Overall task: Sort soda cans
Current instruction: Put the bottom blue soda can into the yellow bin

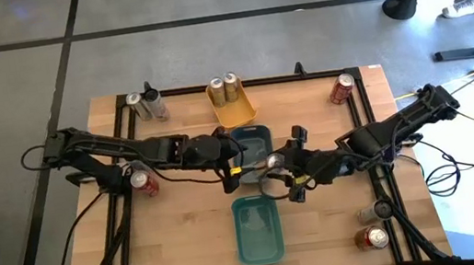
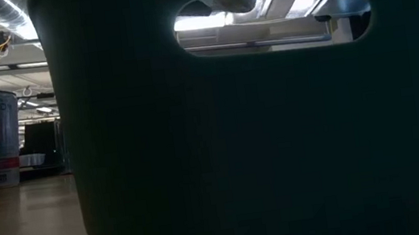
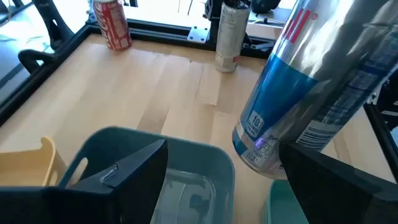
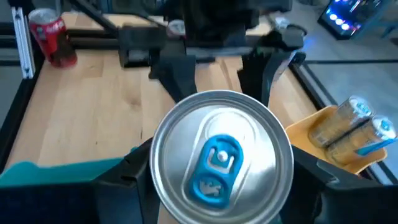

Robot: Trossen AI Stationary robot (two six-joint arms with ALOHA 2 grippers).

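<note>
1. The right gripper is clenched on the blue can, one finger pressed to each side of the body just below the rim.
2. The blue can hangs in the air at the table's middle, over the right edge of the dark tray. It is tilted, its silver top with the blue tab facing the right wrist and its base pointing toward the left arm.
3. The left gripper is released, with its fingers spread wider than the can. The can's base sits between them, closer to one finger. Whether that finger touches the can cannot be told.
4. The two arms meet at the centre, the left reaching in from 9 o'clock and the right from 3 o'clock.
5. The yellow tray sits at 12 o'clock, just beyond the dark tray, and two gold cans stand side by side in its far end.
6. The teal tray lies at 6 o'clock, with no can visible in it.
7. The far-left cans, one pale and one dark, stand together at 11 o'clock.
8. The red cans stand well apart, at 1, 9, 7 and 5 o'clock.
9. A grey can stands just beside the red one at 5 o'clock.
</note>
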